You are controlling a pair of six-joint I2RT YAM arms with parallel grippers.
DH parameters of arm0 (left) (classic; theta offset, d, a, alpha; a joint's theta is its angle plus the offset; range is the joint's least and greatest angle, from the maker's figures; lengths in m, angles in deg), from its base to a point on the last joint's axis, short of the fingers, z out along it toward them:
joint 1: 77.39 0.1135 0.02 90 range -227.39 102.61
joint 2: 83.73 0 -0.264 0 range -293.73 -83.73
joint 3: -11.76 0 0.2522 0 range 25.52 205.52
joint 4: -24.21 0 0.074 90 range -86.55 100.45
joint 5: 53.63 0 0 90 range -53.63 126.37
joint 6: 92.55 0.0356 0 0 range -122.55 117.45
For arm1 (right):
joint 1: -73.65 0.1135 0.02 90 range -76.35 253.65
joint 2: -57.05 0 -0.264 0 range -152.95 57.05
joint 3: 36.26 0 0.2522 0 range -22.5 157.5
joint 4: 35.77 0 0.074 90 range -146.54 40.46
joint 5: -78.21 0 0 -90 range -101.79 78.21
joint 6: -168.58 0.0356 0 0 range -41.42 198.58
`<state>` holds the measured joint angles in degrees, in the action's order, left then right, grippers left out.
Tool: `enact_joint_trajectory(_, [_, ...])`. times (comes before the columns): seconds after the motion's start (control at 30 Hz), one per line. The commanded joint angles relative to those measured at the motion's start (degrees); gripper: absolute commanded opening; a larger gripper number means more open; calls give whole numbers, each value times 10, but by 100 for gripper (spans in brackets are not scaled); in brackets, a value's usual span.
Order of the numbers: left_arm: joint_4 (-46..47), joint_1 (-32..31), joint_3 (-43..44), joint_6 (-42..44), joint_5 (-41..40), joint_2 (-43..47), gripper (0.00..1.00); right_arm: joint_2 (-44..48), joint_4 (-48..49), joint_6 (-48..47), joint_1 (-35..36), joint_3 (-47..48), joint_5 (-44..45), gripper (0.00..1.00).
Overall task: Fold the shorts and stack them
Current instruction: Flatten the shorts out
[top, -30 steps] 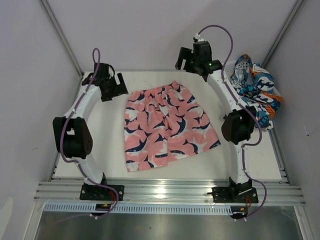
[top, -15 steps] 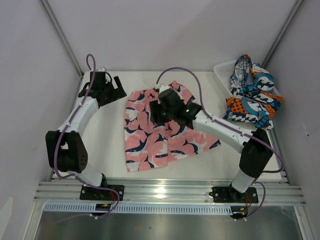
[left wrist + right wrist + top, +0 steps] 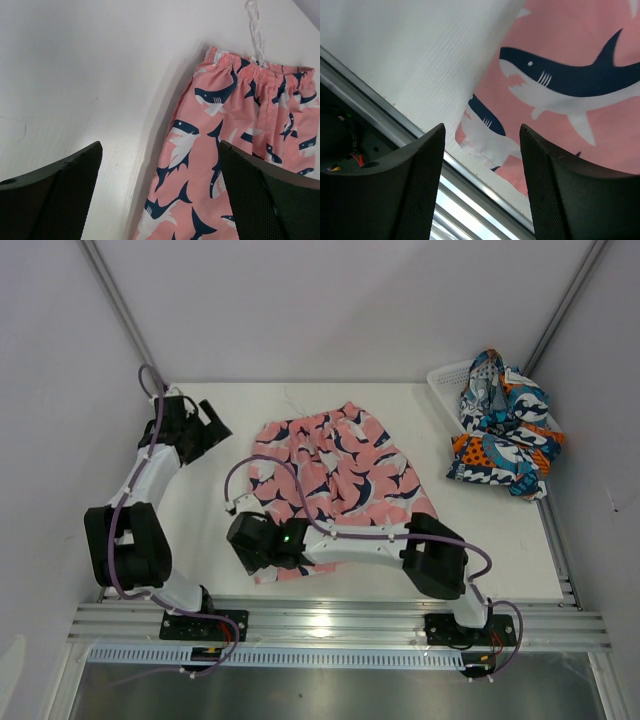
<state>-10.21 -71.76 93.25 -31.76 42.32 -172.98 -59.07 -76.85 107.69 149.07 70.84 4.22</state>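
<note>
The pink shorts (image 3: 335, 475) with navy-and-white sharks lie spread flat in the middle of the table, waistband at the far side. My right gripper (image 3: 252, 552) is open and empty, low over their near left hem corner (image 3: 485, 140); its fingers (image 3: 410, 185) straddle that corner. My left gripper (image 3: 210, 426) is open and empty, above the table left of the waistband corner (image 3: 220, 57). The pink fabric (image 3: 225, 150) lies beyond its fingers (image 3: 55, 200). The blue, teal, orange and white shorts (image 3: 505, 430) lie bunched in the basket at the far right.
The white mesh basket (image 3: 445, 378) stands at the far right corner. A white drawstring (image 3: 255, 30) trails beyond the waistband. The metal rail (image 3: 375, 117) of the near table edge lies just under my right gripper. Grey walls close in the left and right sides.
My right arm has swung from the far right, across the pink shorts, down to their near left corner. My left gripper has drawn back leftward, away from the waistband.
</note>
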Motion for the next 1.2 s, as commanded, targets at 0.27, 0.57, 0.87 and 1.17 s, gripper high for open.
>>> enact_joint_trajectory(0.27, [63, 49, -35, -49, 73, 27, 99, -79, -36, 34, 32, 75, 34, 59])
enact_joint_trajectory(0.57, [72, 49, -40, -48, 71, 26, 99, -109, -36, 50, 38, 69, 39, 57])
enact_joint_trajectory(0.87, [75, 40, -44, -47, 73, 3, 99, -89, -7, 60, 37, 10, 42, 15])
enact_joint_trajectory(1.17, [76, -1, -46, -31, 64, -28, 98, 87, 59, 91, 41, -182, 51, 0])
